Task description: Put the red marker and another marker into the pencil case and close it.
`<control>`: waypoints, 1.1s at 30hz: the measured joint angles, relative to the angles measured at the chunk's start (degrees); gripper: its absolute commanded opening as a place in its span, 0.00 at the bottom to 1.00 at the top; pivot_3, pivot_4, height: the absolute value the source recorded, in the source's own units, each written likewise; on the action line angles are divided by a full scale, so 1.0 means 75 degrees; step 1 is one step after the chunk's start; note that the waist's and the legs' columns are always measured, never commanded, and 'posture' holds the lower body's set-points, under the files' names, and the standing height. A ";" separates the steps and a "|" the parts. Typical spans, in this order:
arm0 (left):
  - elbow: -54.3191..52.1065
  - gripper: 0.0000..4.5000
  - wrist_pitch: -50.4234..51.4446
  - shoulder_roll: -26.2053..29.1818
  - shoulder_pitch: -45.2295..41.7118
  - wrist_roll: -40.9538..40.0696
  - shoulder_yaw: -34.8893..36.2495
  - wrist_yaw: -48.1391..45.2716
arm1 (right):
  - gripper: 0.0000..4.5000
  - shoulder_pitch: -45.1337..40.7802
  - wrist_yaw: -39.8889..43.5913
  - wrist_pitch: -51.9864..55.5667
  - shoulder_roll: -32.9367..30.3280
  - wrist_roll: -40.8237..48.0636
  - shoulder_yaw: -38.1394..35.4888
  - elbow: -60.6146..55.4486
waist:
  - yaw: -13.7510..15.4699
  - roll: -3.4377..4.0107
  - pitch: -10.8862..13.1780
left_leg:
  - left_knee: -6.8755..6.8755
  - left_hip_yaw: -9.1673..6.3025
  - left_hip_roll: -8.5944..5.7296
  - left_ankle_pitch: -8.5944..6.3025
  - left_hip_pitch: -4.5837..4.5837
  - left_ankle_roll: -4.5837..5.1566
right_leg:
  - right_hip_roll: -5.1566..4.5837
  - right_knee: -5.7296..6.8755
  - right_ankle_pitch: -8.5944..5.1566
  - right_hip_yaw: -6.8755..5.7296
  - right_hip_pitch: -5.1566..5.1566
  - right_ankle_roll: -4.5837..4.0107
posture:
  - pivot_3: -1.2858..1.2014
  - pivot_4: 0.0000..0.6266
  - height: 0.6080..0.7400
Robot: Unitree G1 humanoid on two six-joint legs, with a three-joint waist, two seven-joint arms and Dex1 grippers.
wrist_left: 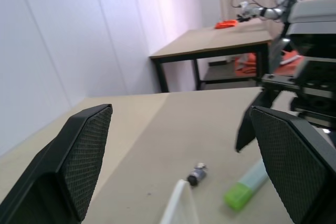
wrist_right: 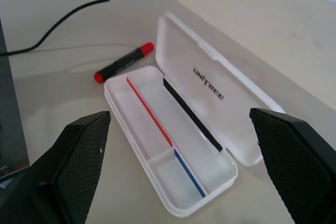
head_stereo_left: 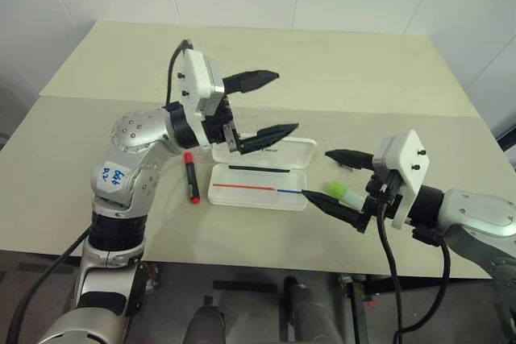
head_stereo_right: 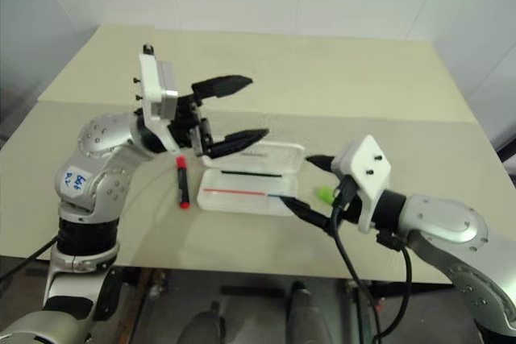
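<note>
Pencil case (wrist_right: 173,145) lies open, long axis across the table (head_stereo_left: 322,62), red marker (head_stereo_left: 191,176) crosswise beside its left end; both grippers (head_stereo_left: 266,106) (head_stereo_left: 339,181) open, empty.

Right claw (head_stereo_left: 343,183) partly hides green marker (head_stereo_left: 342,193); tiny grey piece (wrist_left: 197,173) blurred.

White pencil case (wrist_right: 173,145), red-blue stripe; red-capped marker (wrist_right: 125,63); green-capped marker (head_stereo_left: 342,194).

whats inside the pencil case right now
The pencil case lies open with no marker in it: only a red-and-blue stripe on the tray floor and a black strip by the hinge. The red marker lies on the table beside it. Nothing covers the tray.
</note>
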 measured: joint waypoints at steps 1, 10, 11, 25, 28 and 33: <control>0.0004 0.99 -0.0009 0.0016 0.0000 0.0048 0.0000 0.0112 | 1.00 -0.0054 0.0003 -0.0021 0.0027 -0.0007 0.0052 0.0025 | 0.0002 0.0000 0.0000 | 0.0000 0.0000 0.0000 0.0000 -0.0001 0.0000 | 0.0000 -0.0001 0.0000 0.0000 0.0000 0.0000 | 0.52 0.24 1.00; 0.0280 0.99 0.0419 0.0522 0.0001 0.0719 0.0050 0.1306 | 1.00 -0.0319 0.0234 -0.0161 0.0080 -0.0273 0.0564 0.0408 | 0.0003 0.0000 0.0000 | -0.0002 0.0000 0.0000 0.0000 0.0003 0.0000 | 0.0000 0.0001 0.0000 0.0000 -0.0001 0.0000 | 0.52 0.24 1.00; 0.0325 0.99 0.0535 0.0569 0.0001 0.0852 0.0074 0.1500 | 1.00 -0.0320 0.0252 -0.0166 0.0080 -0.0316 0.0583 0.0437 | 0.0000 0.0000 0.0000 | -0.0003 0.0000 0.0000 0.0000 0.0004 0.0000 | 0.0000 0.0002 0.0000 0.0000 -0.0001 0.0001 | 0.52 0.24 1.00; 0.0932 0.99 0.1671 0.1169 0.0223 0.2637 0.0232 0.3631 | 1.00 -0.0689 0.0918 -0.0429 0.0188 -0.0787 0.0930 0.1033 | 0.0004 0.0001 0.0000 | -0.0019 0.0000 0.0000 0.0001 0.0023 -0.0001 | 0.0000 0.0013 0.0001 -0.0001 -0.0003 0.0003 | 0.52 0.24 1.00; 0.0906 0.99 0.2339 0.1210 0.0464 0.3032 0.0150 0.4010 | 1.00 -0.0823 0.1084 -0.0497 0.0291 -0.0844 0.1077 0.1101 | -0.0005 0.0001 0.0001 | -0.0031 0.0000 0.0000 0.0001 0.0024 -0.0002 | 0.0000 0.0019 0.0003 -0.0002 -0.0006 0.0005 | 0.52 0.24 1.00; 0.0767 0.99 0.3147 0.1200 0.1005 0.3333 0.0129 0.4365 | 1.00 -0.0859 0.1140 -0.0508 0.0559 -0.0869 0.1181 0.1215 | 0.0004 0.0002 0.0001 | -0.0044 -0.0001 0.0001 0.0001 0.0024 -0.0002 | 0.0000 0.0017 0.0004 -0.0004 -0.0013 0.0007 | 0.52 0.24 1.00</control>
